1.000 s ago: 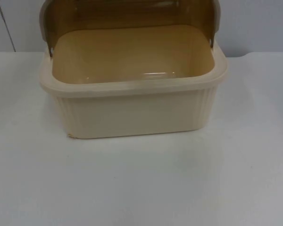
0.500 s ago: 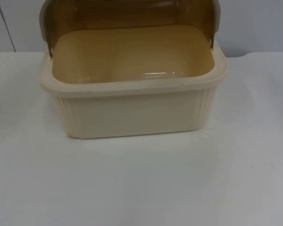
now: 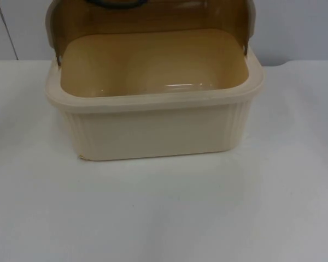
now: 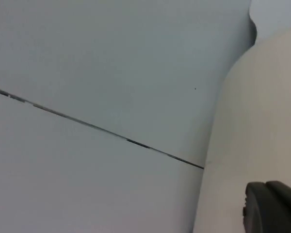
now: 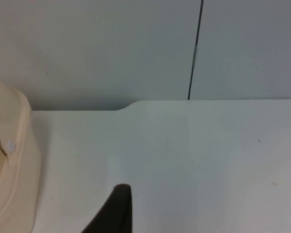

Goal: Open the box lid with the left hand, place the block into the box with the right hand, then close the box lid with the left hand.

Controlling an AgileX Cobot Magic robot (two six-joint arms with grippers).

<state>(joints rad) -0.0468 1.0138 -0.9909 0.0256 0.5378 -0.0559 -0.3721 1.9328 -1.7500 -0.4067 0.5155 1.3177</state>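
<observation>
The cream ribbed box (image 3: 153,128) stands at the middle of the table against the wall. Its cream opaque lid (image 3: 147,19) is swung up and back, so the box is open. Inside I see only the bare floor (image 3: 153,63). A dark curved shape (image 3: 117,2) sits at the picture's upper edge above the lid; I cannot tell what it is. My left gripper's black fingertip (image 4: 274,208) is at the box's raised lid near the wall, the gripper shut. My right gripper's fingertip (image 5: 117,211) is over bare table beside the box's corner (image 5: 9,160), the gripper open and holding nothing.
The white table (image 3: 164,213) stretches wide in front of the box and on both sides. The grey partition wall (image 5: 136,48) closes the back, with a dark seam (image 5: 196,48) running down it.
A dark curved shape has come into the top view's upper edge above the lid. The box and its lid have not moved.
</observation>
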